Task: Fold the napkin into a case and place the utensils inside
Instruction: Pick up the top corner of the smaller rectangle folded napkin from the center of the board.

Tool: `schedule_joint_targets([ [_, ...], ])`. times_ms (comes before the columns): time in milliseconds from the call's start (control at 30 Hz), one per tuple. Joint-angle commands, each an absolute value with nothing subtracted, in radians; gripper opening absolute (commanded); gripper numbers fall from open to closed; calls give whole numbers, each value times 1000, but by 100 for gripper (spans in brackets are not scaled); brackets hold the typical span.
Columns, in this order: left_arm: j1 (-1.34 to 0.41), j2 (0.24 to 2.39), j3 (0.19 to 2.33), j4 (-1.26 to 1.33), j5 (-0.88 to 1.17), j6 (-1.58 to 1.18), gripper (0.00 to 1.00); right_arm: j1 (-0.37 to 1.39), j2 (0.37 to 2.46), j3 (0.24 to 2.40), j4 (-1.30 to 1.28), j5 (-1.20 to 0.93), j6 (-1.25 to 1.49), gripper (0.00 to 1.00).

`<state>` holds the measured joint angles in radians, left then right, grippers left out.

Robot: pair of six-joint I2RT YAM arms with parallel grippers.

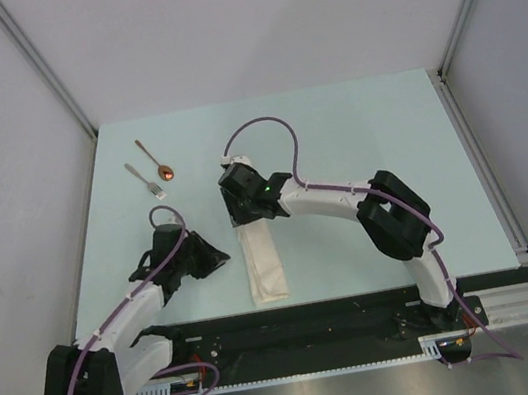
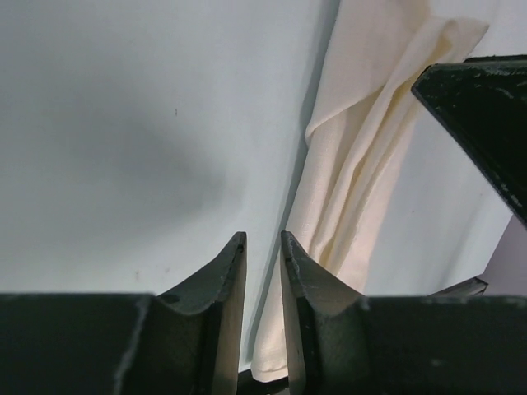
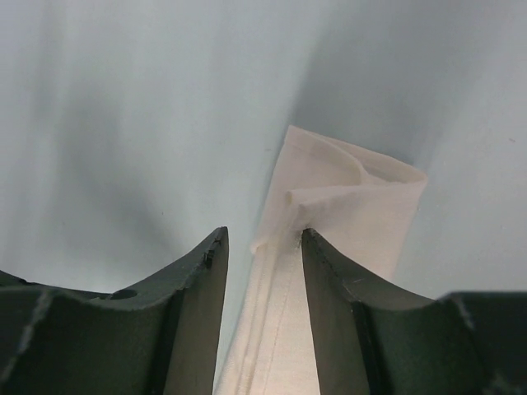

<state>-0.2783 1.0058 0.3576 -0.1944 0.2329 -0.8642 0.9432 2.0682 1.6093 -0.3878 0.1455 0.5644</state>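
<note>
The napkin (image 1: 264,261) lies folded into a narrow, long cream-white case that runs toward the table's near edge. My right gripper (image 1: 242,213) is over its far end. In the right wrist view the right gripper (image 3: 263,234) is open, with the cloth's (image 3: 346,197) folded edge between the fingers and the right fingertip (image 3: 317,247) above the fold. My left gripper (image 1: 216,259) is just left of the case. In its wrist view the left gripper (image 2: 263,239) has a narrow gap and is empty, with the cloth (image 2: 362,164) to its right. The spoon (image 1: 156,161) and the fork (image 1: 145,180) lie at the far left.
Grey walls close in the table at the back and both sides. A black rail (image 1: 346,321) runs along the near edge just below the case's near end. Part of the right arm (image 2: 486,115) shows at the top right of the left wrist view.
</note>
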Motion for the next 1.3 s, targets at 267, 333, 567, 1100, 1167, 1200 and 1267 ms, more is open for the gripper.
schedule_joint_targets([
  [267, -224, 1025, 446, -167, 293, -831, 26, 1014, 2097, 1638, -422, 360, 505, 43],
  [333, -218, 1026, 446, -163, 295, -831, 26, 1025, 2100, 1635, -411, 377, 482, 42],
  [567, -198, 1035, 478, -182, 268, -838, 26, 1080, 2138, 1666, -422, 497, 445, 36],
  [1100, -121, 1083, 541, -218, 291, -828, 30, 1108, 2204, 1701, -459, 610, 417, 30],
  [1167, -120, 1086, 546, -218, 293, -828, 31, 1108, 2210, 1703, -456, 618, 411, 29],
  [1200, -120, 1086, 548, -218, 295, -828, 31, 1108, 2214, 1703, -453, 615, 411, 29],
  [1267, -118, 1086, 551, -218, 295, -828, 32, 1108, 2220, 1706, -449, 617, 408, 29],
])
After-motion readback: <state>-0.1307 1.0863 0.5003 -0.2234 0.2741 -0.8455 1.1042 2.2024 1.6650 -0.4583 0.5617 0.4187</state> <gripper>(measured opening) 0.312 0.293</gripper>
